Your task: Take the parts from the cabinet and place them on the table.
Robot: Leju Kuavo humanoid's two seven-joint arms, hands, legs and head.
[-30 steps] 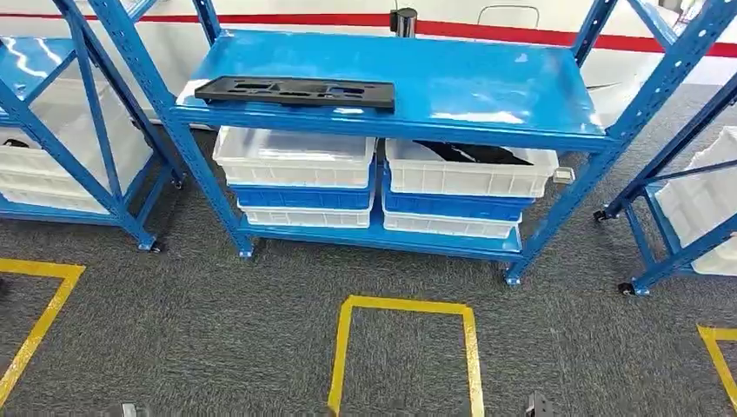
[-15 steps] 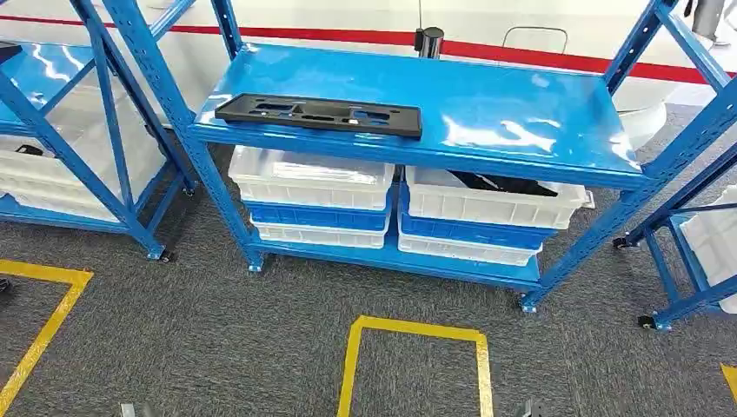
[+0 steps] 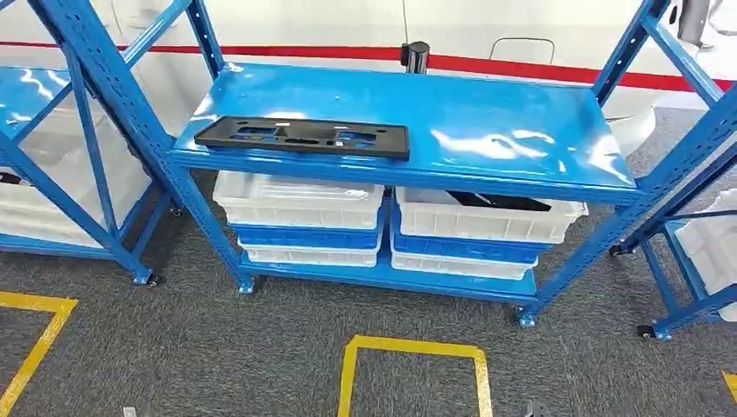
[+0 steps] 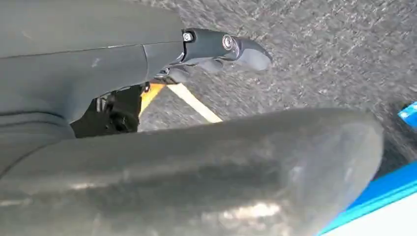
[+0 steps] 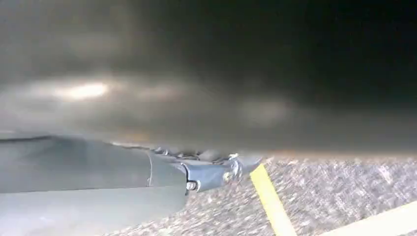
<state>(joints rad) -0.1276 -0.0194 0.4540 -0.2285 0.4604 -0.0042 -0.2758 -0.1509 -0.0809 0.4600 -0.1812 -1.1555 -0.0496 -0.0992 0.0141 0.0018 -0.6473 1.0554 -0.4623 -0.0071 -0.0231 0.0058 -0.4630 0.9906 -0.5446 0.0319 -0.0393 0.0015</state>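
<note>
A long flat black part (image 3: 302, 137) with cut-outs lies on the front left of the blue cabinet's top shelf (image 3: 495, 113). Under that shelf, the right white bin (image 3: 487, 221) holds more dark parts (image 3: 502, 202). The left white bin (image 3: 300, 201) beside it shows nothing dark inside. My left hand (image 4: 216, 49) hangs low over the grey carpet with its thumb stretched out and nothing in it. On the other side my right hand (image 5: 216, 172) also hangs near the floor, holding nothing, its fingers partly hidden.
Blue bins are stacked under the white ones. Another blue rack (image 3: 52, 104) with white bins stands to the left, a third (image 3: 695, 234) to the right. A yellow tape square (image 3: 415, 349) marks the carpet in front of the cabinet. A black post (image 3: 417, 56) stands behind it.
The whole picture has shifted: the camera moved nearer, so the cabinet sits lower and larger in view. The black part stays where it was on the shelf.
</note>
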